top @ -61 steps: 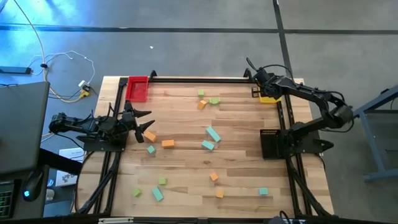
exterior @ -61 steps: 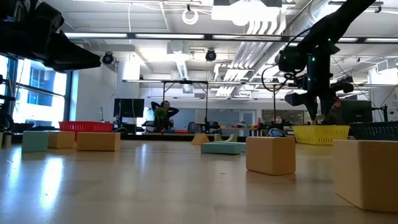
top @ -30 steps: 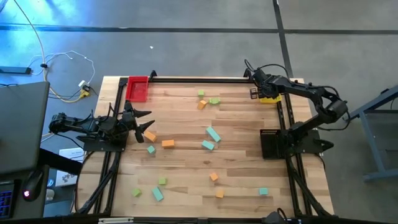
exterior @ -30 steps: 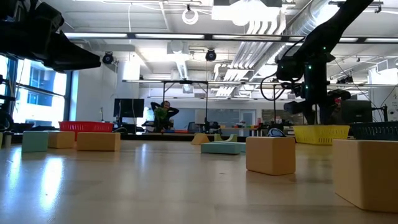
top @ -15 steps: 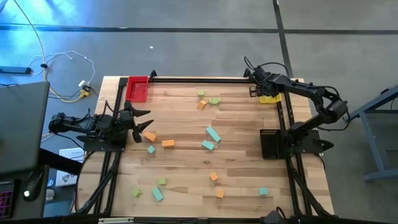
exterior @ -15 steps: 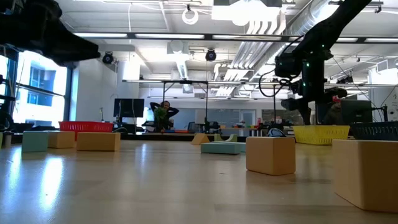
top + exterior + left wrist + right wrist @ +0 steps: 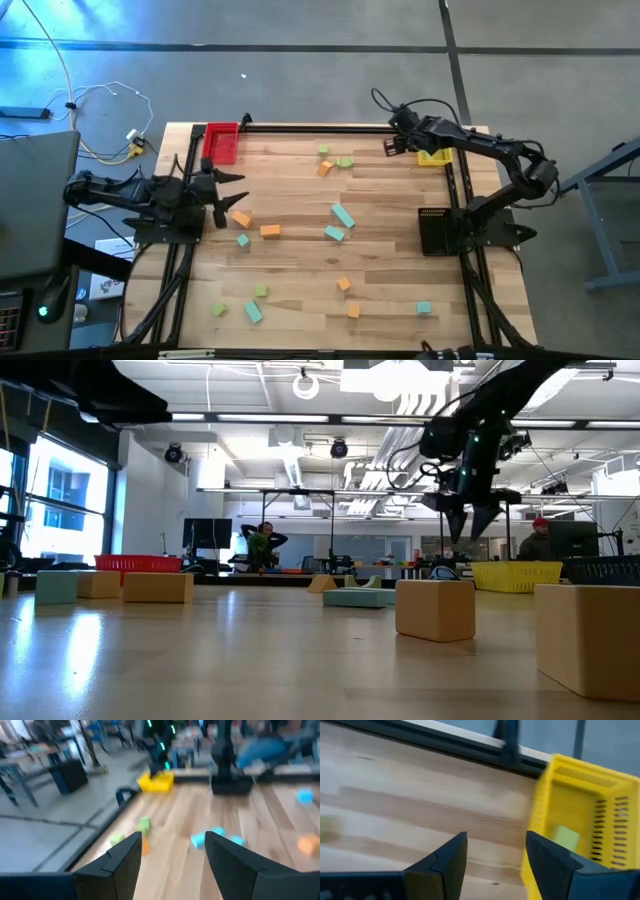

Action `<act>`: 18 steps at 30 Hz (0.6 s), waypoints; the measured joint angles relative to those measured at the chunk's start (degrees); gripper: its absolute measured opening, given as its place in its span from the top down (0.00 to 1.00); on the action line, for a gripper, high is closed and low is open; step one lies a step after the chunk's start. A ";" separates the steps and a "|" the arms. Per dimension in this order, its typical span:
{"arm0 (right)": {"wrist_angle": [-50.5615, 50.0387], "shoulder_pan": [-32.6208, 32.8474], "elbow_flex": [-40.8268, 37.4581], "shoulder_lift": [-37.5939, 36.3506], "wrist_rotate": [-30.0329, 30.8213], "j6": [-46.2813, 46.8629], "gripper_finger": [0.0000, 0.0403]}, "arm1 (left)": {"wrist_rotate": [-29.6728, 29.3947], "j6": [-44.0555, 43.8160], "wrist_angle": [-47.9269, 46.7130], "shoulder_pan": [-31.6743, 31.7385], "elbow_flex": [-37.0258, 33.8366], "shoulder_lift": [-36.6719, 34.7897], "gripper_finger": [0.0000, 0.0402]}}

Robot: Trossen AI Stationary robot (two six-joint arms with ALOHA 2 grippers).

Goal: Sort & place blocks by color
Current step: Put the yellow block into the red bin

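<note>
Blocks (image 7: pixel 270 230) judged light, rigid; we'd pinch flat opposite faces. Right gripper (image 7: pixel 390 146), beside yellow tray (image 7: pixel 434 157), open, empty; left gripper (image 7: pixel 232 191) also open, empty.

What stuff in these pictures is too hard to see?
- Inside of the red tray: in the low view its wall hides it.
- Most of the yellow tray: the right arm covers it in the high view.
- Pale green block in the yellow tray: right wrist view, blurred; shape unclear.
</note>
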 joint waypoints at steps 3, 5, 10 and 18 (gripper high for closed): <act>-0.65 2.38 1.50 0.00 0.00 -0.10 0.53 | 3.05 -1.11 -6.35 0.00 4.82 5.26 0.49; -0.72 4.01 2.16 -0.02 0.00 -0.14 0.53 | 5.15 -1.37 -10.44 0.02 8.19 8.71 0.49; -0.78 7.21 2.48 -0.02 0.23 -0.17 0.53 | 6.68 -1.43 -17.13 0.04 15.60 16.08 0.49; -0.76 9.33 2.48 -0.02 0.04 -0.07 0.53 | 9.58 -1.26 -31.31 0.04 25.91 24.75 0.49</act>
